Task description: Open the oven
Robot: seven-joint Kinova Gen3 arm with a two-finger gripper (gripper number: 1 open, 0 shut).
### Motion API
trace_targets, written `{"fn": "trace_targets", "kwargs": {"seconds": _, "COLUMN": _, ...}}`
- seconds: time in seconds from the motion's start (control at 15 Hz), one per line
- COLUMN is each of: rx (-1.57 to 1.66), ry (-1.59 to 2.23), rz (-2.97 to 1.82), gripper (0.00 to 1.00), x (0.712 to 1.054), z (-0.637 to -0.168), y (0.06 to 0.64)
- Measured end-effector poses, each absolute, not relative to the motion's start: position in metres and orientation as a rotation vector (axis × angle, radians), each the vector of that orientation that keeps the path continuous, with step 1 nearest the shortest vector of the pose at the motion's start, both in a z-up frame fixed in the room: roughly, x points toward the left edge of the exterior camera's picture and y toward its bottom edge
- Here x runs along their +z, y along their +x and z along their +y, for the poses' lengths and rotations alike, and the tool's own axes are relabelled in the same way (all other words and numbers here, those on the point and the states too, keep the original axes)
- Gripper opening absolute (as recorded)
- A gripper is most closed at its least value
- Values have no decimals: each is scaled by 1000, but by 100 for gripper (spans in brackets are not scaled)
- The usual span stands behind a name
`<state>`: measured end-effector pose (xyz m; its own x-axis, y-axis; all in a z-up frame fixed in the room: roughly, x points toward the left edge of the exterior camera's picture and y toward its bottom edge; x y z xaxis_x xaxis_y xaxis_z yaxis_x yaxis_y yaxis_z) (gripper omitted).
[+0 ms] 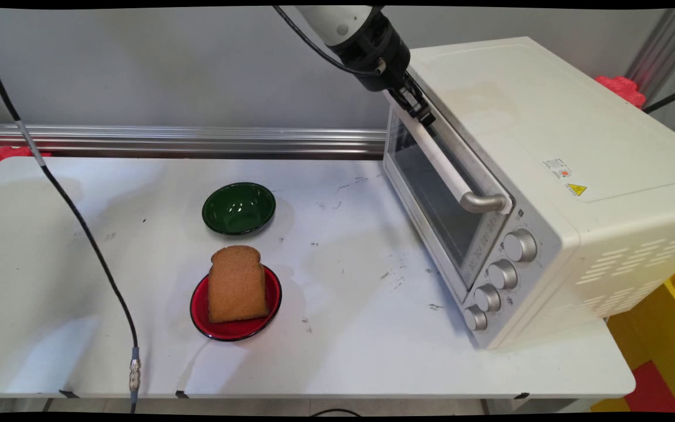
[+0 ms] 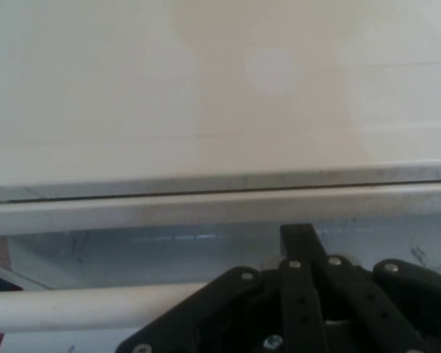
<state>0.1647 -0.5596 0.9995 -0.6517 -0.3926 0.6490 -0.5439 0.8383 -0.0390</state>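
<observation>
White table [image 1: 343,351] w/ oven [image 1: 548,176], grey wall behind.

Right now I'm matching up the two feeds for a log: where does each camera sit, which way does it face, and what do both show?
Main view: fixed above the table's near side, looking down across it to the wall; shows the gripper at the toaster oven's door top, a green bowl, and bread on a red plate.
Hand view: on the hand, facing the oven's top front edge at close range; black linkage rises from the bottom.
Shared: the oven's door handle and the gripper.
</observation>
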Motion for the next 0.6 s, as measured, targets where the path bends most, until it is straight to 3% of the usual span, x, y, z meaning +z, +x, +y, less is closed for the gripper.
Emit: {"fn": "trace_targets", "kwargs": {"seconds": 0.6, "rx": 289, "ry": 696, "rz": -2382, "gripper": 0, "x": 992, "z": -550, "y": 178}}
